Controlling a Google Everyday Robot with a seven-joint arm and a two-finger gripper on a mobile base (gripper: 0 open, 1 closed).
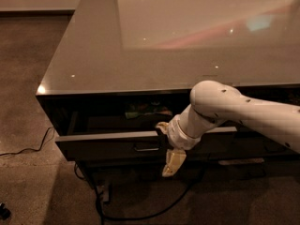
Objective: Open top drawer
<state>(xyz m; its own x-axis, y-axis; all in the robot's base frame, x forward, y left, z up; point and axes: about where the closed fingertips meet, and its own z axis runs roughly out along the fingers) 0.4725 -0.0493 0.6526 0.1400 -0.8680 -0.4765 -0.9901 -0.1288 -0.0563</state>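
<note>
Hand [165, 147] sits against the front panel of the top drawer [103, 145], fingers apart: one at the panel's upper edge, one hanging below it. The drawer's bar handle [146, 148] is just beside the hand. The drawer stands partly pulled out beneath the counter [140, 46].

One cabinet [93, 69] stands here, with one glossy top. One top drawer [108, 146] is pulled out on the near side, and its dark front carries one small metal handle [146, 147]. One greenish item [145, 109] lies inside, toward the far wall. One white arm [243, 114] reaches in from the right and ends in one gripper [168, 145], set at the drawer front just right of the handle. Two cables run over the floor: the left cable [33, 148] and the near cable [136, 218] under the cabinet.
</note>
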